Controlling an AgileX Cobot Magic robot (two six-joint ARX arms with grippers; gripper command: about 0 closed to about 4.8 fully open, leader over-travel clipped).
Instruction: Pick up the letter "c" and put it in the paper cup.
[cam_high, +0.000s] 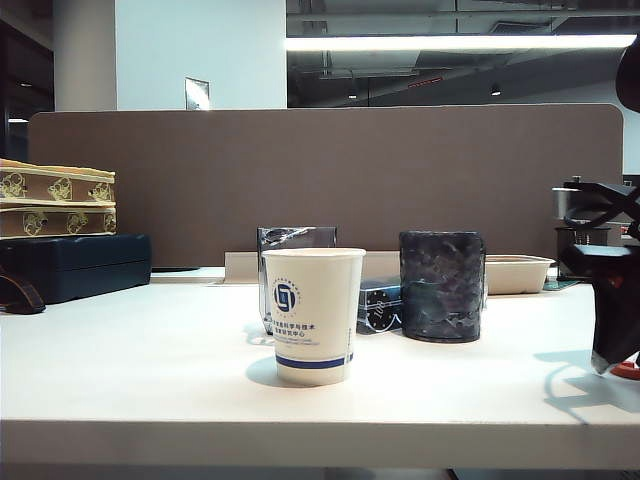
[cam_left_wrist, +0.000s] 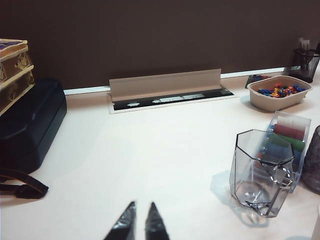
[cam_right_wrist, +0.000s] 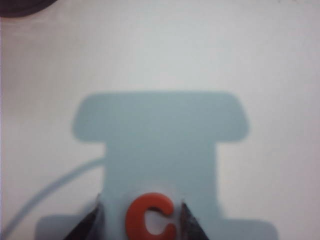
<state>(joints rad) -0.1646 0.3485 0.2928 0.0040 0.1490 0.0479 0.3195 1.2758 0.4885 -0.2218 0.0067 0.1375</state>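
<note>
The letter "c" (cam_right_wrist: 134, 220), a small red-orange piece, lies flat on the white table between the fingers of my right gripper (cam_right_wrist: 140, 206). The gripper is open: one fingertip stands clearly off the letter, the other sits close beside it. In the exterior view the right gripper (cam_high: 608, 358) hangs low at the table's far right, with a bit of the red letter (cam_high: 630, 370) at its tip. The paper cup (cam_high: 312, 315), white with a blue logo, stands upright mid-table, well to the left of that gripper. My left gripper (cam_left_wrist: 142, 205) hovers over bare table, its fingertips nearly together and holding nothing.
A dark mottled cylindrical holder (cam_high: 442, 285) stands behind and right of the cup. A clear faceted glass (cam_left_wrist: 260, 172), a beige tray of coloured pieces (cam_left_wrist: 279, 92) and a black mesh pen holder (cam_left_wrist: 304, 62) sit toward the back. A dark case (cam_left_wrist: 30, 125) and patterned boxes (cam_high: 55, 200) occupy the left.
</note>
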